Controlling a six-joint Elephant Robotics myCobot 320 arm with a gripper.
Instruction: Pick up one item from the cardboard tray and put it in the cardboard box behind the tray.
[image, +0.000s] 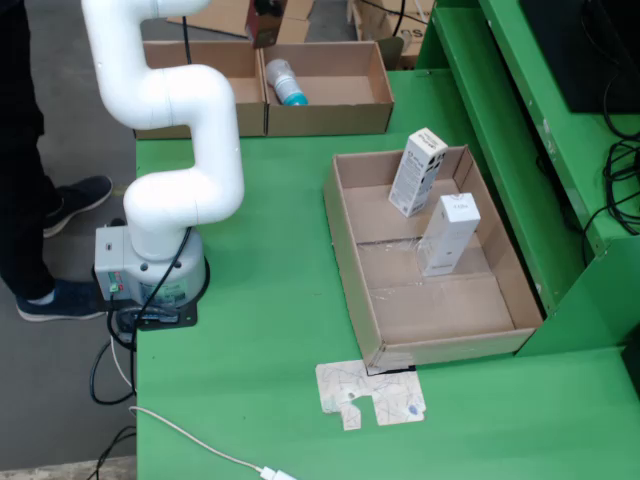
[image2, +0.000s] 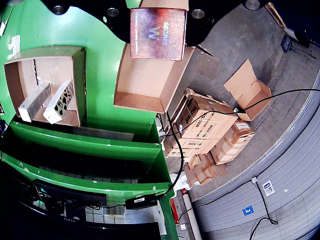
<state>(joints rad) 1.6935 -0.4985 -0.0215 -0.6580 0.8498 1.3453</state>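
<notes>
In the gripper-mounted view, the black gripper (image2: 158, 6) held a reddish-brown printed carton (image2: 158, 33) clamped between its jaws, directly above the open brown cardboard box (image2: 145, 80) behind the tray (image2: 77, 75).

A printed paper cutout (image: 371, 394) lies on the green table (image: 250, 330).

Green table (image: 270, 330) with green shelves (image2: 95, 150) at side. Grey concrete floor (image2: 295, 100), with heaped cardboard boxes (image2: 210, 130) and black cable (image2: 260, 95). Grey ribbed shutter door (image2: 280, 200) beyond.
</notes>
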